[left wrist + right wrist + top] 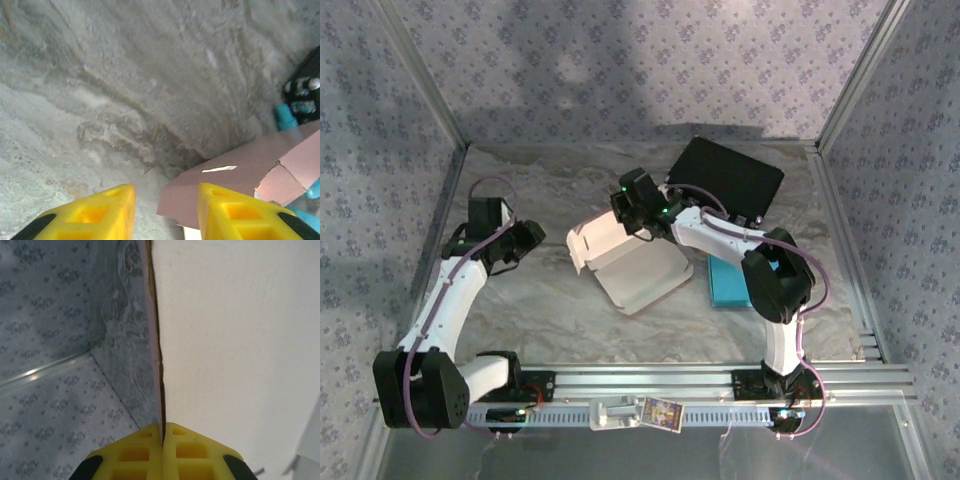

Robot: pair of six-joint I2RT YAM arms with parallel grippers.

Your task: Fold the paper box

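Observation:
The paper box (pixel 638 270), white inside and pink outside, lies half-folded in the middle of the table. One wall stands up at its left. My right gripper (pixel 638 213) is shut on the box's back edge. In the right wrist view the thin panel (pixel 225 340) runs edge-on straight between the closed fingertips of the right gripper (pixel 162 432). My left gripper (pixel 527 244) hovers just left of the box, apart from it. Its yellow fingers (pixel 100 212) stand open, and a pink corner of the box (pixel 182 202) lies just ahead, close to the right finger.
A black case (pixel 728 180) sits at the back right. A teal flat object (pixel 725 282) lies under the right arm. Patterned enclosure walls close in the left, right and back. An aluminium rail (pixel 720 378) marks the near edge.

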